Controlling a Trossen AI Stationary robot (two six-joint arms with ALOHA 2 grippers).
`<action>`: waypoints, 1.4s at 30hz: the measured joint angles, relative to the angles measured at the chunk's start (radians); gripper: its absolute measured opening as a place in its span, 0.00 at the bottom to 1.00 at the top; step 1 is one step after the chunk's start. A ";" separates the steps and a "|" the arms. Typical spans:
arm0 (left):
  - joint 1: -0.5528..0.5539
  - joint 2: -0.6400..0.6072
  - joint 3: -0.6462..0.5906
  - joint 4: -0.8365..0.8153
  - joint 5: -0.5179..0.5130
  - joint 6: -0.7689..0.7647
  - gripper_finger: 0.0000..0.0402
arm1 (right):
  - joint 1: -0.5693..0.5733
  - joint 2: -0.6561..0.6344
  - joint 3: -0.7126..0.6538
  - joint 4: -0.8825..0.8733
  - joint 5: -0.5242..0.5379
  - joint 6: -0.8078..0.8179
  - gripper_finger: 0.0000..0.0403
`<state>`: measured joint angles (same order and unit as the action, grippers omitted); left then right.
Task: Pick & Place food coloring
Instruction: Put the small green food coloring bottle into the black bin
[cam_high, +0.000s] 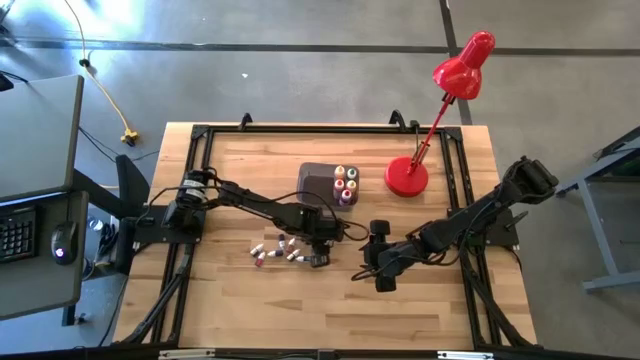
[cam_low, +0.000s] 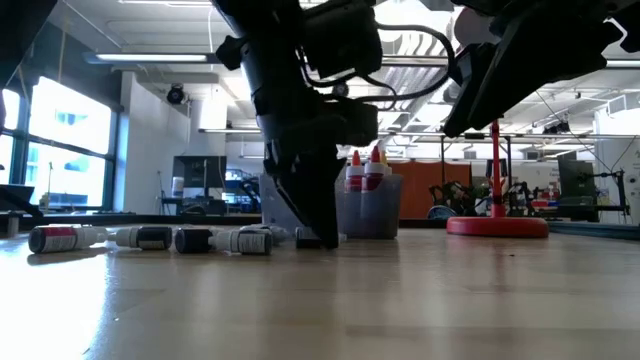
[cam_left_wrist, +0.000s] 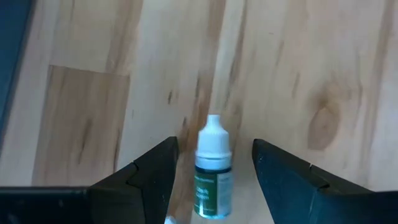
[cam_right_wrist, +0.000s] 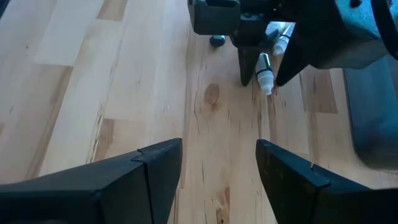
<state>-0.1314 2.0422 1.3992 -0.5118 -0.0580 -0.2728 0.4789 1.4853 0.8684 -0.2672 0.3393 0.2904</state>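
- Here the left gripper (cam_high: 319, 259) is down at the worktop (cam_high: 240, 310), a little left of its middle, with its fingers (cam_left_wrist: 149, 171) spread to either side of one lying food-coloring bottle (cam_left_wrist: 211, 171); the left wrist view shows a gap between the bottle and each finger, so nothing is gripped.
- That bottle has a white cap and a green label and lies flat on the wood, cap pointing away from the wrist.
- The other loose bottles (cam_high: 272, 248) lie scattered just left of the left gripper, all on their sides, well in from the worktop's left and near edges; the low view shows them in a rough row (cam_low: 150, 239).
- A dark grey bin (cam_high: 322, 181) sits behind the left gripper, toward the far edge, with several bottles (cam_high: 345, 183) standing upright in its right part.
- A red desk lamp (cam_high: 407, 177) stands just right of the bin, its base near the far right corner and its head reaching out past the far edge.
- The right gripper (cam_high: 384, 283) hangs above the worktop right of the middle, its jaws wide apart and empty, pointed toward the left gripper.
- Bare wood runs along the whole near edge and the near left corner; the strip between the two grippers is narrow.
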 joint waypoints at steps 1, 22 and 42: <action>0.000 0.000 0.000 0.000 -0.001 0.000 0.52 | 0.000 0.000 0.000 0.001 0.000 0.000 0.49; 0.000 -0.011 0.079 -0.061 -0.005 0.028 0.17 | 0.000 0.000 0.000 0.002 0.000 -0.001 0.49; -0.111 -0.257 0.480 -0.694 -0.623 0.030 0.16 | 0.067 0.000 0.000 -0.032 0.127 0.020 0.49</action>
<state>-0.2423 1.7857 1.8796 -1.2058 -0.6810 -0.2425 0.5461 1.4853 0.8688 -0.2997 0.4664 0.3102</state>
